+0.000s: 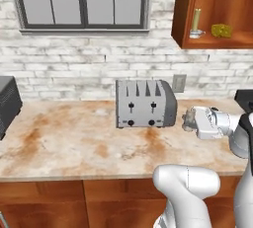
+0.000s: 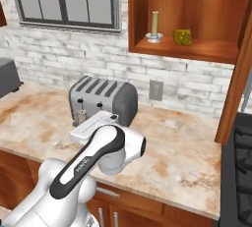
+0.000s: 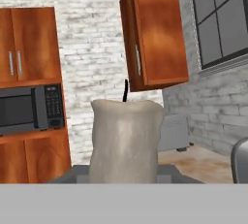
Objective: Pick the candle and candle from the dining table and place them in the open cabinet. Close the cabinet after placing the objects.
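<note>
My gripper (image 1: 187, 120) is shut on the short stubby grey candle (image 1: 188, 119), held level above the counter just right of the toaster. From the right base view, the gripper (image 2: 81, 118) and grey candle (image 2: 79, 118) sit in front of the toaster. In the hand view the grey candle (image 3: 125, 138) with its dark wick stands upright between the jaws. The slim olive-yellow candle (image 1: 196, 21) (image 2: 154, 24) stands in its silver dish on the shelf of the open cabinet (image 1: 213, 40) (image 2: 197, 50), up and to the right of the gripper. The dining table is out of view.
A yellow wedge (image 1: 222, 30) (image 2: 182, 37) lies beside the taper. The cabinet door (image 2: 239, 76) hangs open at the right. A silver toaster (image 1: 145, 103) (image 2: 104, 98) stands on the mottled counter (image 1: 74, 143). A black stove (image 2: 240, 167) is at the right and a dark appliance (image 1: 7, 104) at the left.
</note>
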### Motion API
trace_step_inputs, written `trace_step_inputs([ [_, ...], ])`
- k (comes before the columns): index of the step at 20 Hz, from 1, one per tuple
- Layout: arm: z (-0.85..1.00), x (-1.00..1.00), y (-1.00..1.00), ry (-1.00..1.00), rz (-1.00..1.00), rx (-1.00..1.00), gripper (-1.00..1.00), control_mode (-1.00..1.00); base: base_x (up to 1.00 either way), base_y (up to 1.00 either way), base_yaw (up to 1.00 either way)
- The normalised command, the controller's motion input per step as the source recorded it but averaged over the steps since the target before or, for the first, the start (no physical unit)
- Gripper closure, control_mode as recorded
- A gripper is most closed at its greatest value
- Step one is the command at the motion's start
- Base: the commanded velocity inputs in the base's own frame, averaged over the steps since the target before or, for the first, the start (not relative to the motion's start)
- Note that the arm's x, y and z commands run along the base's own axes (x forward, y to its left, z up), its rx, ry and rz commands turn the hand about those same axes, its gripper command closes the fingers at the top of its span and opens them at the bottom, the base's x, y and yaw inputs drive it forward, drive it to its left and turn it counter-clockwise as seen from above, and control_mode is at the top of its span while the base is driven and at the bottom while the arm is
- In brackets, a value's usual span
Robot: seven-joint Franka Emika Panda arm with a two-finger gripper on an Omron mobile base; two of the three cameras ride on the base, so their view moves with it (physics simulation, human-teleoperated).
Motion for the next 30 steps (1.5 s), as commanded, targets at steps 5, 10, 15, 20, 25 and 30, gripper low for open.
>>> trace_step_inputs([
  [5, 0.0, 0.0, 0.0, 0.0, 0.0, 0.0, 1.0, 1.0, 0.22, -0.56, -0.19],
  [10, 0.0, 0.0, 0.0, 0.0, 0.0, 0.0, 1.0, 1.0, 0.22, -0.16, -0.1],
  [15, 0.0, 0.0, 0.0, 0.0, 0.0, 0.0, 1.0, 1.0, 0.04, 0.0, 0.0],
  [20, 0.0, 0.0, 0.0, 0.0, 0.0, 0.0, 1.0, 1.0, 0.17, 0.0, -0.01],
  [25, 0.19, 0.03, -0.02, 0.0, -0.02, 0.0, 1.0, -1.0, 0.06, 0.0, 0.0],
  [30, 0.62, 0.14, -0.01, 0.0, -0.13, -0.05, 1.0, -1.0, 0.0, 0.0, 0.0],
])
